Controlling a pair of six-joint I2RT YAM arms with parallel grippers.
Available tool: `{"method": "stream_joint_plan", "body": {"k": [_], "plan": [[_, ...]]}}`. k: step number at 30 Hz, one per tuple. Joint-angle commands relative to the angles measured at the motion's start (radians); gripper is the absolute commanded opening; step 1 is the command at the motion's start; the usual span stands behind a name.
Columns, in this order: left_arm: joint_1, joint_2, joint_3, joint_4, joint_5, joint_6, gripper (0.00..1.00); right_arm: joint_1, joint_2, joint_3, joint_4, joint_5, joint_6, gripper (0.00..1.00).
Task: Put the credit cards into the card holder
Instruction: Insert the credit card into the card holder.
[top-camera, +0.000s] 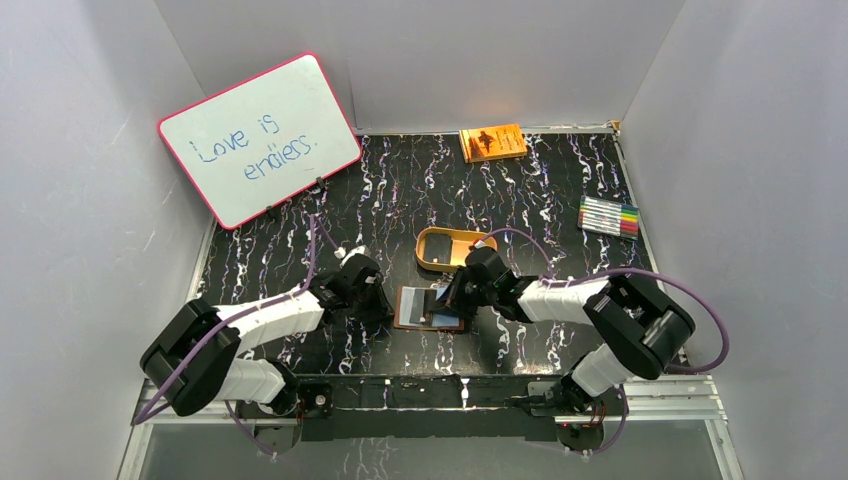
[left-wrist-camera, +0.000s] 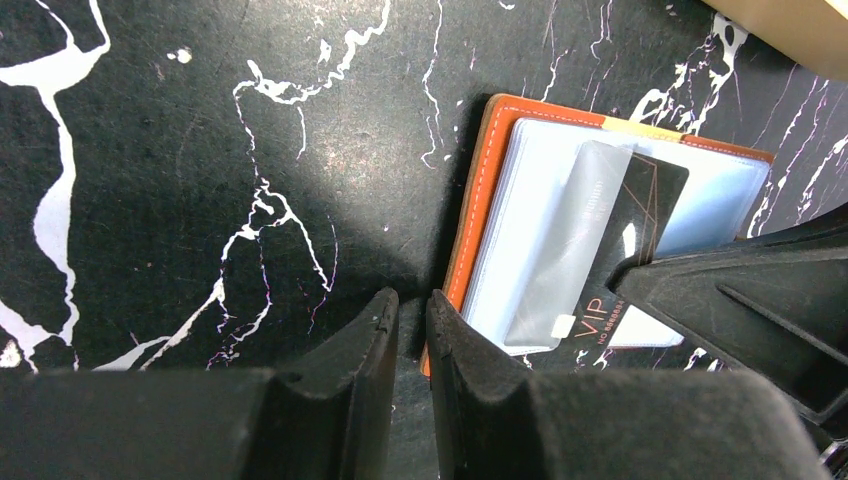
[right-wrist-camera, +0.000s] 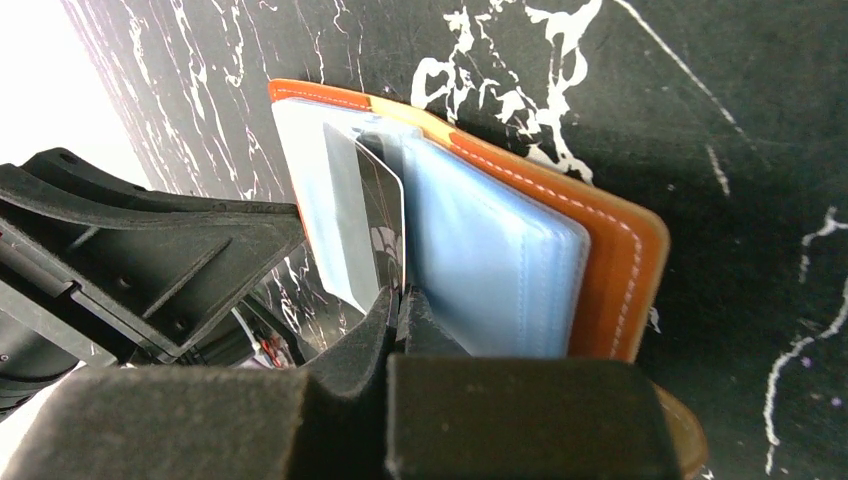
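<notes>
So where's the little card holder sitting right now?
In the top view, the card holder lies open between the left tool and the right tool, just on the near side of the tan oval tray.

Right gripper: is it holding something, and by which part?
Yes: the right gripper pinches a dark credit card by one edge, over the open card holder.

Tray (top-camera: 424, 250) blocks behind card holder (top-camera: 415, 308); near side free.
</notes>
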Motion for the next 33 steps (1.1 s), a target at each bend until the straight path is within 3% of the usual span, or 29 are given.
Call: {"method": "stream_joint_plan", "body": {"k": [1,16,23,33], "plan": [[-0.013,0.056,-0.062,-0.133,0.052,0.006,0.17,0.023,0.041,0.039,-0.01,-0.035,-0.031,0.0],[-0.013,0.053,-0.07,-0.111,0.067,-0.01,0.17,0.045,0.079,0.089,-0.023,-0.068,-0.052,0.0],[-0.013,0.03,-0.076,-0.122,0.055,-0.014,0.17,0.045,0.001,0.059,-0.061,-0.028,-0.055,0.3],[-0.013,0.013,-0.061,-0.147,0.038,-0.008,0.17,0.043,-0.078,0.126,-0.258,0.064,-0.134,0.52]]}}
